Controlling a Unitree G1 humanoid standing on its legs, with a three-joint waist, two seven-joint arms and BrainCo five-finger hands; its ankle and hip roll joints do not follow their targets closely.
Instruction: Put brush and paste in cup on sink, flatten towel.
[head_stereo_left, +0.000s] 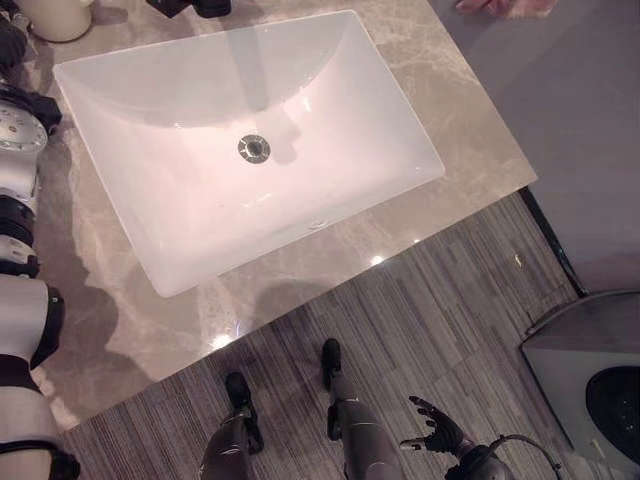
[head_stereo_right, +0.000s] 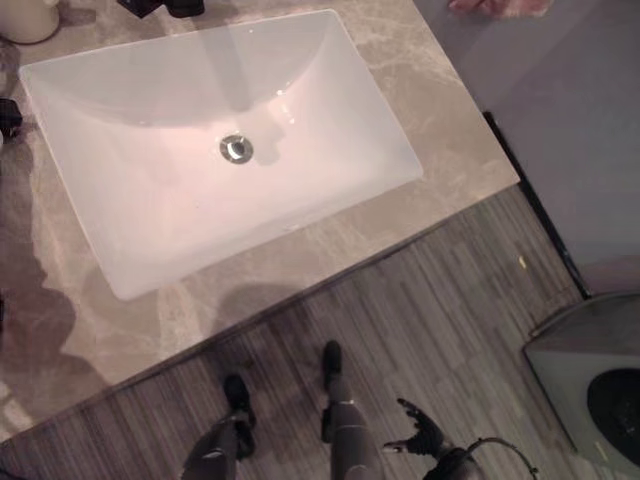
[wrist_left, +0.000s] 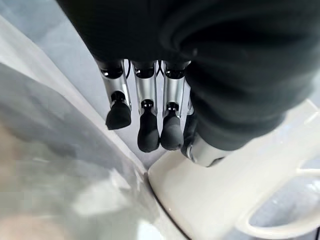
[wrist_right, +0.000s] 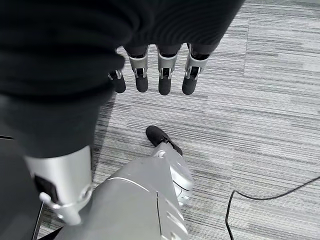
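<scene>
A cream cup (head_stereo_left: 55, 18) with a handle stands on the marble counter (head_stereo_left: 110, 330) at the far left corner, beside the white sink basin (head_stereo_left: 330, 90). My left hand (wrist_left: 150, 125) hovers just beside the cup (wrist_left: 225, 200); its fingers are curled and hold nothing, and the thumb lies close to the rim. A pink towel (head_stereo_left: 505, 8) shows at the top edge, towards the right. My right hand (head_stereo_left: 435, 430) hangs low over the striped floor, well away from the counter, fingers spread and empty.
A black faucet base (head_stereo_left: 190, 6) stands behind the basin, whose drain (head_stereo_left: 254, 148) sits at its middle. A grey bin-like unit (head_stereo_left: 590, 380) stands on the floor at the lower right. The counter's front edge runs diagonally.
</scene>
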